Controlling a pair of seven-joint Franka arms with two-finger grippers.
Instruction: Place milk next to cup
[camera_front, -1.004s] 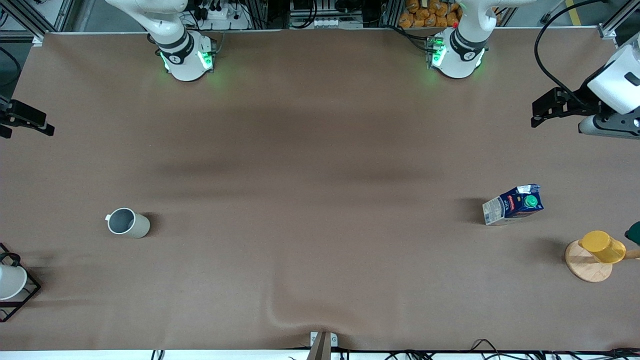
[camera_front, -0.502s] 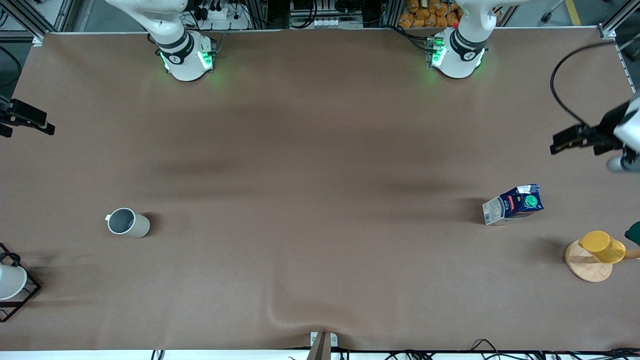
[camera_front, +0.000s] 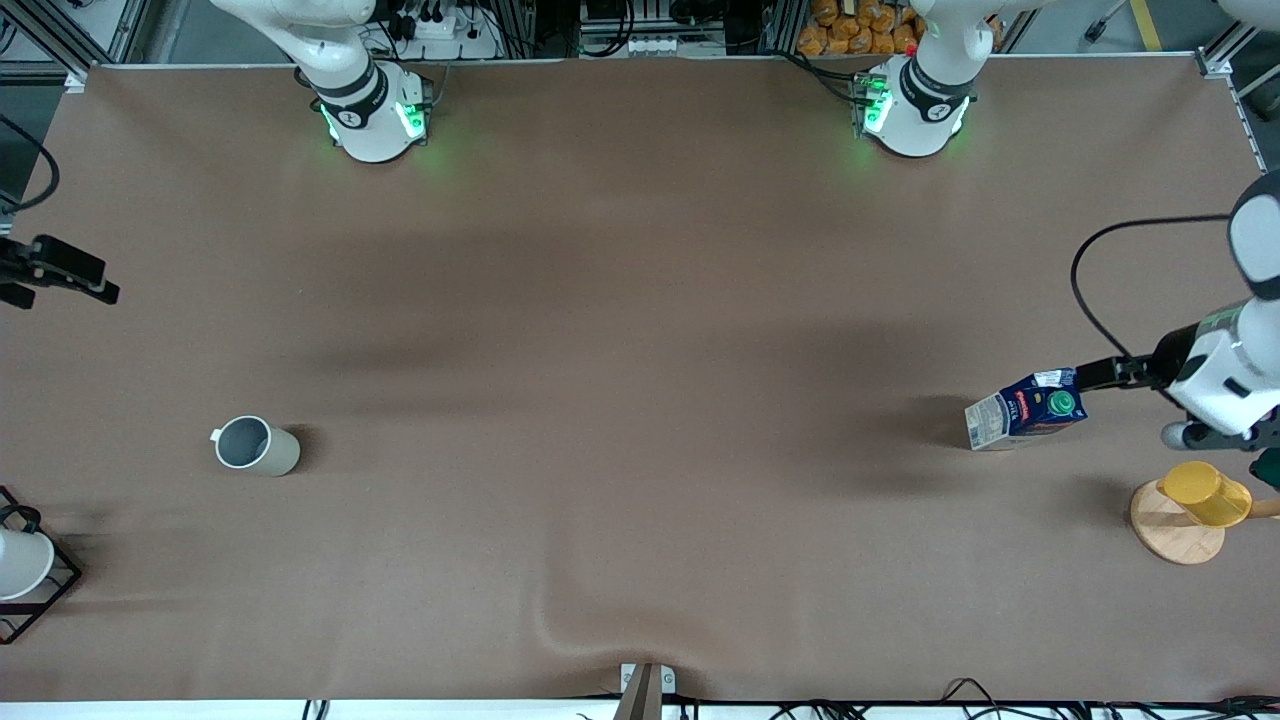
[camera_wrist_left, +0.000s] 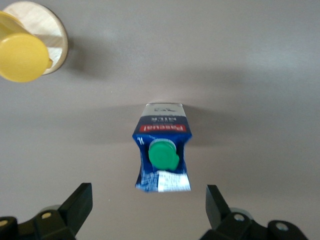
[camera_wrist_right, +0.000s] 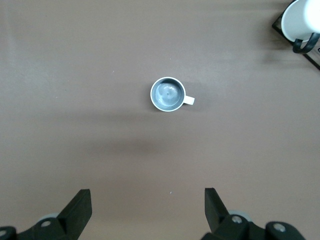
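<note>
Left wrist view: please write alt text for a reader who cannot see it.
Seen from above, the milk carton, dark blue with a green cap, stands on the brown table, framed between the open fingers of the left hand hovering over it. A yellow cup hangs on a wooden mug stand with a round base, off to one side.
</note>
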